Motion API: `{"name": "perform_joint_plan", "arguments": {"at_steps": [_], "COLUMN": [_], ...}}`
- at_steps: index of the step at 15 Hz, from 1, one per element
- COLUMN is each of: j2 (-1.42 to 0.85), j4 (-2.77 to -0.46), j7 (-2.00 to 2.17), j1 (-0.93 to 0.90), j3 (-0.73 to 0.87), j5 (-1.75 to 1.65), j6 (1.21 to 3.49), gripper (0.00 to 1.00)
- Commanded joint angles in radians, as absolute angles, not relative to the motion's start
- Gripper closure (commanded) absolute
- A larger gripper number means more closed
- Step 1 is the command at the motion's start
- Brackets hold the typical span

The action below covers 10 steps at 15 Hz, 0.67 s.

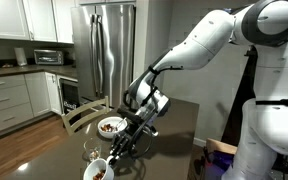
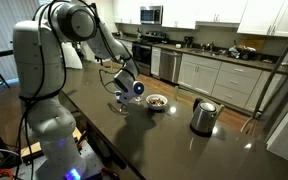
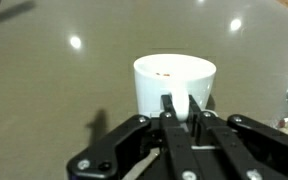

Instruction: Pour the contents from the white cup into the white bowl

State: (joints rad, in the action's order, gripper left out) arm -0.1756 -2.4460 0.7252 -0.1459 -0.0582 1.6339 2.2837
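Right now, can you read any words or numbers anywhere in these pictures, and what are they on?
No text can be read anywhere.
The white cup and the white bowl are plain, with no print.
The kettle, the fridge and the microwave show no letters; any marks on them are too small or blurred to read.

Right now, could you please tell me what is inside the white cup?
A few brown pieces show inside the white cup, in a small heap at the bottom.
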Motion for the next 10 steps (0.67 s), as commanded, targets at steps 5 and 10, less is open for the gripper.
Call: {"name": "perform_joint_plan", "arguments": {"at_steps": [5, 10], "j2": [-0.103, -0.089], "j4": [-2.473, -2.473], "j7": [0.78, 0.788], "j1": [-0.126, -0.12], "j3": [-0.047, -0.034], "j5": [1.553, 1.521], "j6": [2.295, 2.298], "gripper": [0.96, 0.96]}}
